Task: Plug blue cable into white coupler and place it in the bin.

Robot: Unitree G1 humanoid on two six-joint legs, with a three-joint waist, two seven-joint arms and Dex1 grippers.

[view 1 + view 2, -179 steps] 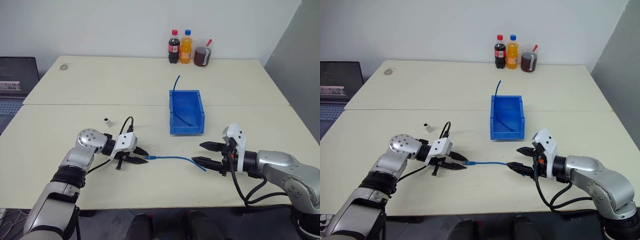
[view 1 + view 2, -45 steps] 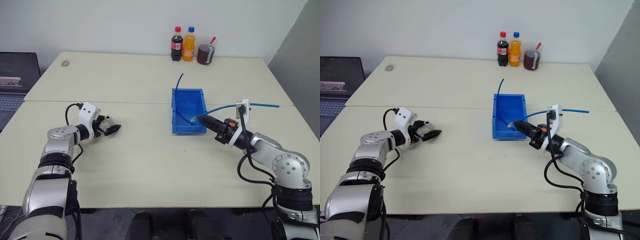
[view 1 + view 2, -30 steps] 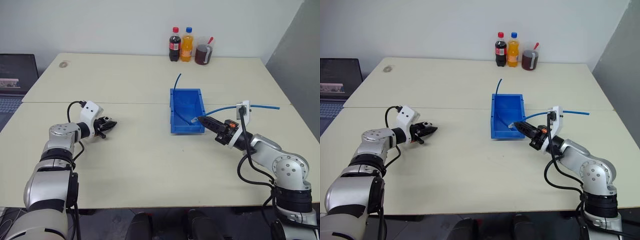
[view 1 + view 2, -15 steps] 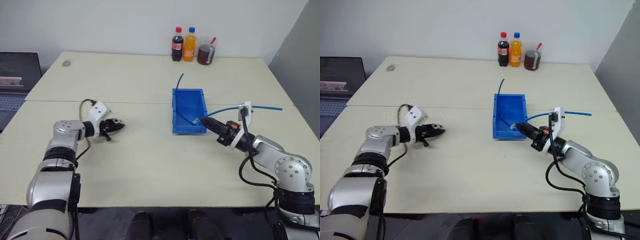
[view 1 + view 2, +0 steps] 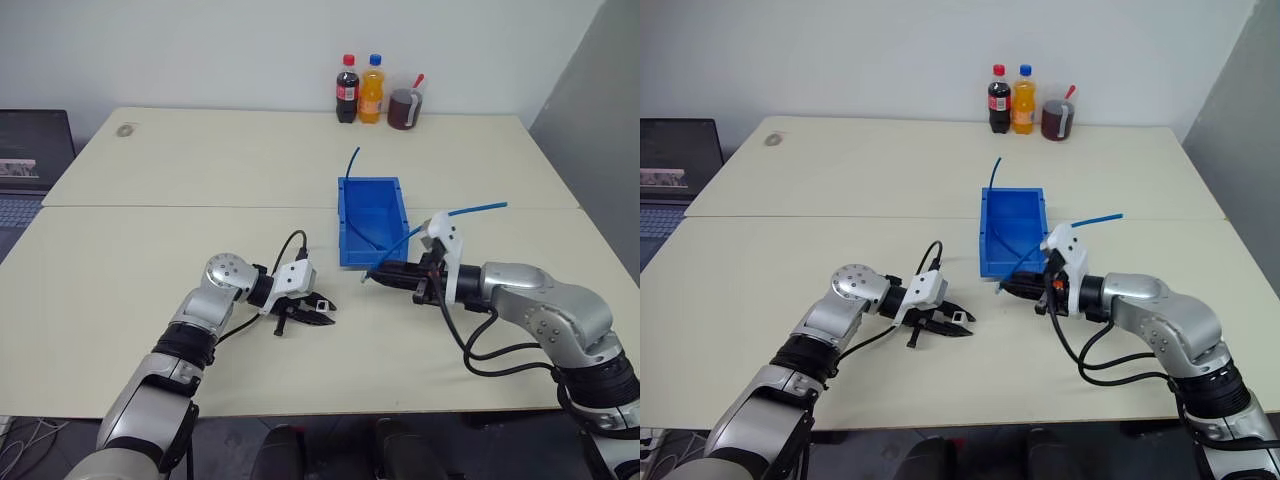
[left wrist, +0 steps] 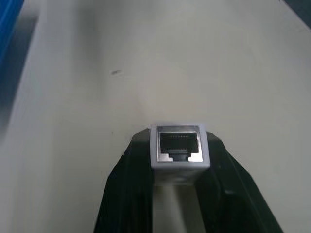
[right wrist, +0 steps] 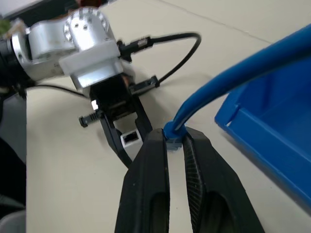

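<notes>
The white coupler (image 6: 179,150) is clamped between the fingers of the left gripper (image 5: 318,313), low over the counter (image 5: 150,250), its dark socket turned toward the right gripper (image 5: 378,272). There the blue cable (image 7: 228,77) is pinched just behind its plug, the rest arching back past the bin (image 5: 370,220). A miss is likely if plug and socket are not lined up squarely; the plug could catch on the white rim, or the thin cable could bend and slip in the grip. A second blue cable (image 5: 352,165) lies in the bin.
</notes>
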